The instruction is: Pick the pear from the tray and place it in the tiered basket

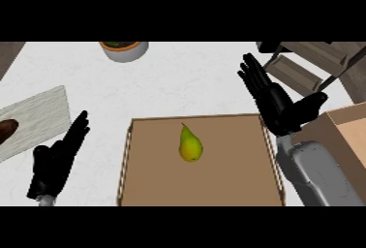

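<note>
A yellow-green pear (190, 145) lies in the middle of the brown tray (236, 189), stem pointing away from me. My right hand (275, 104) hovers open just past the tray's far right corner, fingers straight and pointing up-left, thumb out to the right. It does not touch the pear. My left hand (57, 157) rests open left of the tray, fingers up. The tiered basket (307, 65) with grey shelves and dark posts stands at the upper right, partly cut off.
A pale cutting board (36, 118) with a brown item (7, 130) on it lies at the left edge. A grey pot (127, 50) stands at the top centre. A tan box (350, 128) sits at the right edge.
</note>
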You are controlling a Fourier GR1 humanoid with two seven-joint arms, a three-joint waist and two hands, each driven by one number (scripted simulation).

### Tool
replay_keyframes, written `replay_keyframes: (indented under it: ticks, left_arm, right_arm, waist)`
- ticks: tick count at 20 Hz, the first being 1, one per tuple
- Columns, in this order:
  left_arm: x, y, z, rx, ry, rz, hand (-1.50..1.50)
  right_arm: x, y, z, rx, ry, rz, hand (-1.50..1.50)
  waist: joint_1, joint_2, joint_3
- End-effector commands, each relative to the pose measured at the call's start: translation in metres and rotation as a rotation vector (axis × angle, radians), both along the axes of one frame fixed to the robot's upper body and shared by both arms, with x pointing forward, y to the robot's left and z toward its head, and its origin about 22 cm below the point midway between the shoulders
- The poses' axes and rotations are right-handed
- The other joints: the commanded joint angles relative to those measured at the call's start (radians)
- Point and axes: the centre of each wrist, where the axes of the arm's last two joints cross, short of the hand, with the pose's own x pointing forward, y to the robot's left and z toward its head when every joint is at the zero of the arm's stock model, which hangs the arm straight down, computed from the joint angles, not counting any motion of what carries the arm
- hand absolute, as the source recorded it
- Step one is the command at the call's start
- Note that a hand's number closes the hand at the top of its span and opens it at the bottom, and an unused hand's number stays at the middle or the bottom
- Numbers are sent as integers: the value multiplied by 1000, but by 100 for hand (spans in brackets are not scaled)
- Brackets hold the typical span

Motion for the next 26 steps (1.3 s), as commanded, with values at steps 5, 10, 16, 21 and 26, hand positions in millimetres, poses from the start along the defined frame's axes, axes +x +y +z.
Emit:
replay_keyframes:
  ticks: [5,10,16,21,26]
  left_arm:
    - [35,-16,49,172,-374,-194,0]
    - [36,-27,49,199,-427,-237,0]
    - [24,-11,15,204,-414,-224,0]
    - [42,-12,36,194,-407,-219,0]
    - [28,-10,24,212,-409,-225,0]
  right_arm:
    - [1,116,50,191,-48,455,150]
    - [21,114,-8,-92,275,-81,-150]
    - [45,138,28,-148,159,44,-150]
    - [53,132,68,-622,316,202,-150]
    - [67,127,120,-1034,366,250,-150]
  waist:
    - [85,30,8]
    - [64,27,4]
    - [51,19,7]
    - [33,10,3]
    - [59,7,2]
